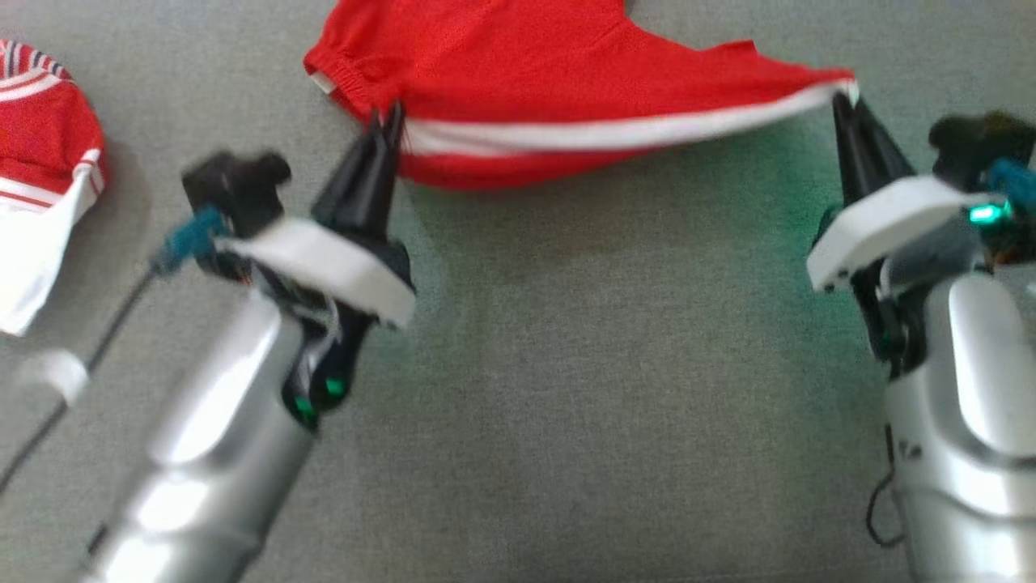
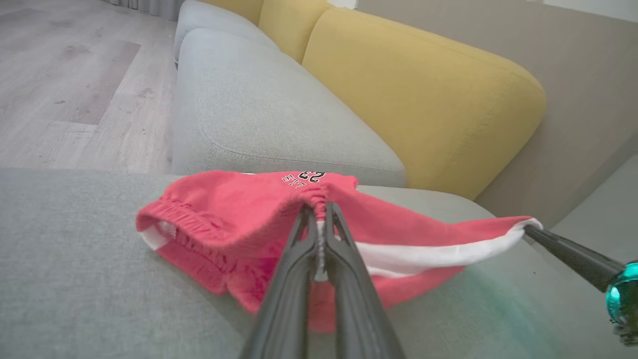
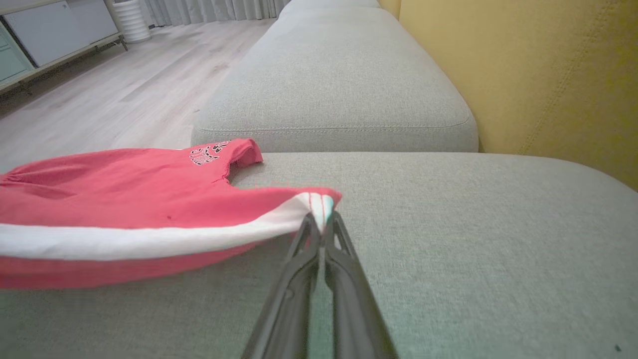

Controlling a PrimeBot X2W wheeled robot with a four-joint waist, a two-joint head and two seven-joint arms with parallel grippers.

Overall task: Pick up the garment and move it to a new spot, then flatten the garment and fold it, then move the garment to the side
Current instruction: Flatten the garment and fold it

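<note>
The garment is a pair of red shorts with a white side stripe, stretched across the grey sofa seat at the top of the head view. My left gripper is shut on its waistband end, where the cloth bunches between the fingertips. My right gripper is shut on the white-striped hem corner at the other end. The near edge hangs taut between the two grippers, lifted off the cushion, while the far part with black lettering rests on the seat.
A second red and white garment lies at the far left of the seat. Yellow back cushions rise behind the garment. Another grey seat cushion adjoins, with wooden floor beyond the sofa's front edge.
</note>
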